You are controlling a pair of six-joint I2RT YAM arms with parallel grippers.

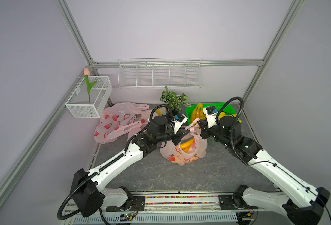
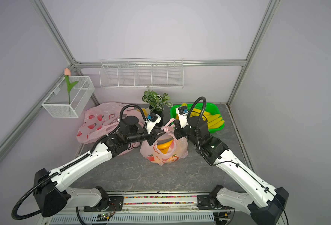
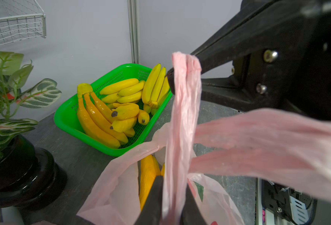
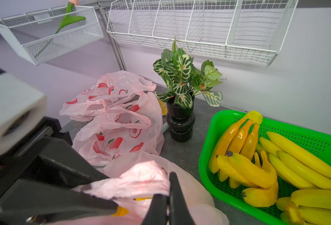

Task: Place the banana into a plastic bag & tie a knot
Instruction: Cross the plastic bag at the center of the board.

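Observation:
A pink plastic bag (image 1: 184, 154) (image 2: 163, 155) printed with peaches stands mid-table, its mouth open. A yellow banana (image 1: 187, 144) (image 2: 164, 145) (image 3: 148, 173) lies inside it. My left gripper (image 1: 184, 133) (image 2: 160, 132) (image 3: 173, 183) is slightly open around one bag handle (image 3: 182, 116), which runs up as a taut strip. My right gripper (image 1: 196, 123) (image 2: 173, 123) (image 4: 166, 187) is shut on the bunched pink handle (image 4: 141, 181) above the bag mouth. The other handle (image 3: 268, 148) crosses the taut strip. Both grippers sit close together over the bag.
A green basket (image 1: 227, 107) (image 2: 214, 106) (image 3: 67, 120) (image 4: 209, 155) holding several bananas sits at the back right. A potted plant (image 1: 173, 98) (image 4: 180, 120) stands behind the bag. Spare pink bags (image 1: 118, 122) (image 4: 118, 120) lie at the back left. White wire baskets (image 1: 158, 74) hang on the walls.

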